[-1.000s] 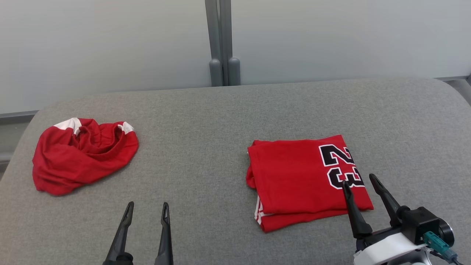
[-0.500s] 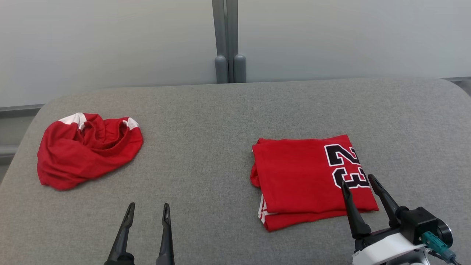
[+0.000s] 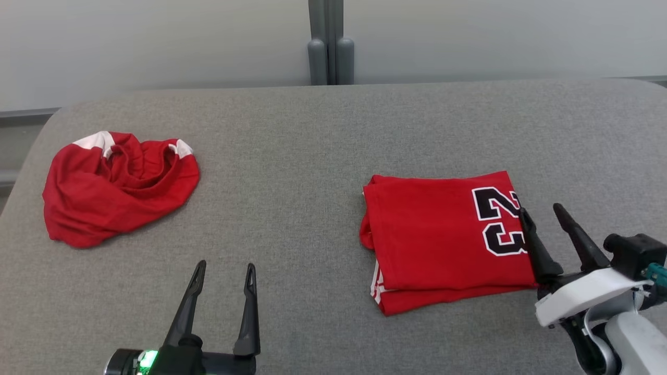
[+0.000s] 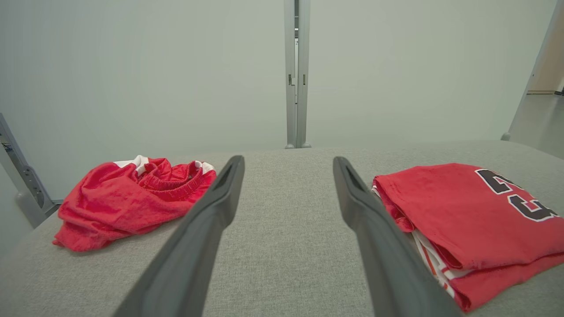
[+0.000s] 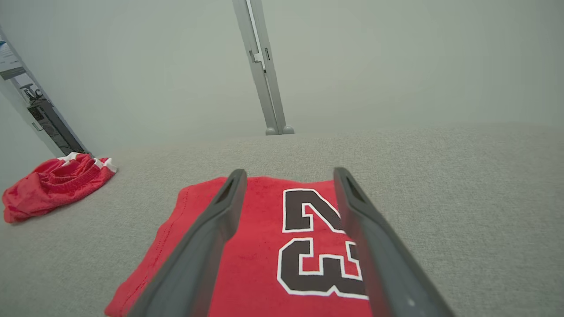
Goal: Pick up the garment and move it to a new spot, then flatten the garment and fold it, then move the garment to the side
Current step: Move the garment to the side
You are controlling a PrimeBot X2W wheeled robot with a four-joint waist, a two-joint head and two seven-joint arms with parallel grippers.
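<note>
A red garment folded into a rectangle, with a black "23" on it, lies on the right of the grey padded table. It also shows as the folded garment in the left wrist view and as the folded garment in the right wrist view. A second red garment with white trim lies crumpled at the far left. My right gripper is open over the folded garment's right edge, by the number, holding nothing. My left gripper is open over bare table near the front, between the two garments.
A grey double post stands behind the table's far edge against a pale wall. The table's rounded left corner lies just beyond the crumpled garment. Bare padding stretches between the two garments and behind them.
The head camera has shifted, so the whole scene sits higher in the picture. My right gripper has moved forward and right along the folded garment's edge. Both garments lie as before.
</note>
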